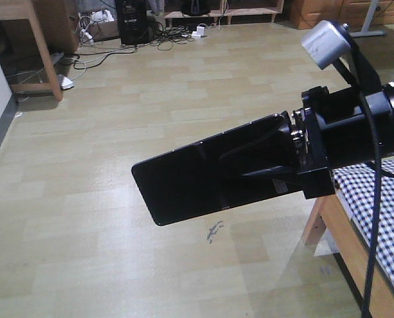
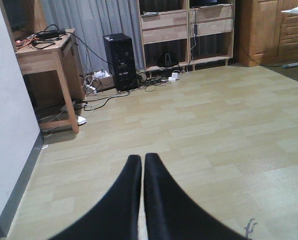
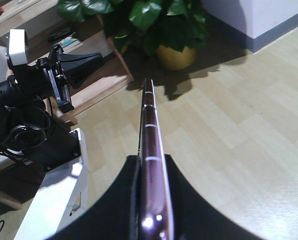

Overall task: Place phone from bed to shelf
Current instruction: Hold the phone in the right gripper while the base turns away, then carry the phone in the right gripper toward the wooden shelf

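Right gripper (image 3: 150, 165): closed on the phone (image 3: 147, 115). The right wrist view shows the phone edge-on, with a black finger pressed against each broad face. The hold covers one end only; most of the phone's length projects beyond the fingertips. The front view shows its dark face slanting slightly downward towards the free end. The grip appears firm, but how deep the fingers reach along the phone cannot be told exactly.

Left gripper (image 2: 142, 165): fingers drawn together with only a thin slit between them, and nothing held. It hangs over bare floor (image 2: 214, 130).

Position of the phone: in the air above the floor, clear of the bed (image 1: 382, 199). The bed's checked sheet and wooden frame show at the lower right of the front view, behind the arm.

The shelf (image 2: 186, 30) stands against the far wall in the left wrist view, beside a black computer tower (image 2: 119, 60), well apart from both grippers.

Progress, as judged: pickup is complete and the phone is off the bed. The carry across the room, the lining-up with a compartment and the release onto a plank are not yet done. Roughly the first half of the task is finished.
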You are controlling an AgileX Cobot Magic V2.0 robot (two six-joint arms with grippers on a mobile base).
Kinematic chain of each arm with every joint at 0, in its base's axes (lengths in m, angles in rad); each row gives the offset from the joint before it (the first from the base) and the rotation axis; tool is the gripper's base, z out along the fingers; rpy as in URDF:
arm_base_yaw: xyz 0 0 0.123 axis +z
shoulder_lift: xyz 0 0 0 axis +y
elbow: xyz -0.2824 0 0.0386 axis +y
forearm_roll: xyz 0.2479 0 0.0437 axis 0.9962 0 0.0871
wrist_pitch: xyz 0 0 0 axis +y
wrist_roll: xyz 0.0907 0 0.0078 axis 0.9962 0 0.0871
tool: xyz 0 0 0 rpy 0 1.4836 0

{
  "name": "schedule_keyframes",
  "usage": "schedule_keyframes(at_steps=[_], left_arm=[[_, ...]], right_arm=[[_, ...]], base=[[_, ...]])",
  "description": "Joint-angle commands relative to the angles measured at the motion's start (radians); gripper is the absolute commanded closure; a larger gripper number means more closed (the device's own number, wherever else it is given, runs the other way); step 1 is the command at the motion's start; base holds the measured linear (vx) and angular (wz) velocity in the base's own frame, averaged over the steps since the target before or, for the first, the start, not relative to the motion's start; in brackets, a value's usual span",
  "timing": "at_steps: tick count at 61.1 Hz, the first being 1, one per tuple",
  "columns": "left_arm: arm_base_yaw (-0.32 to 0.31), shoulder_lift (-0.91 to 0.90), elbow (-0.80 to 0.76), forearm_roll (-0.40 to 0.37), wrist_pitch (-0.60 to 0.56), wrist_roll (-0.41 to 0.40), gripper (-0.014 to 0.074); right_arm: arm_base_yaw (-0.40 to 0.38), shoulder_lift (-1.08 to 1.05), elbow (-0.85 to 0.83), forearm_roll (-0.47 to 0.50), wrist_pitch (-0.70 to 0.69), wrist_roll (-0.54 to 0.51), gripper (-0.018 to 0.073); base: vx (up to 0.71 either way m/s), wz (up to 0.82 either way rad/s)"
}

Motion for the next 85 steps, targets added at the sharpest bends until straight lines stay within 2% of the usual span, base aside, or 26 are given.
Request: schedule_keyframes(at_steps=[1,85], left_arm=[[-0.002,-0.004,-0.026,-0.005,-0.07,-0.004,0.0596],[-0.002,-0.004,-0.026,-0.005,-0.07,-0.004,0.0596]], right_arm=[[0.0,-0.03,-0.024,0.087,0.058,-0.003,0.0561],[0.0,-0.03,-0.024,0.087,0.058,-0.003,0.0561]], base=[[0.36,-0.07],[0.4,-0.04]])
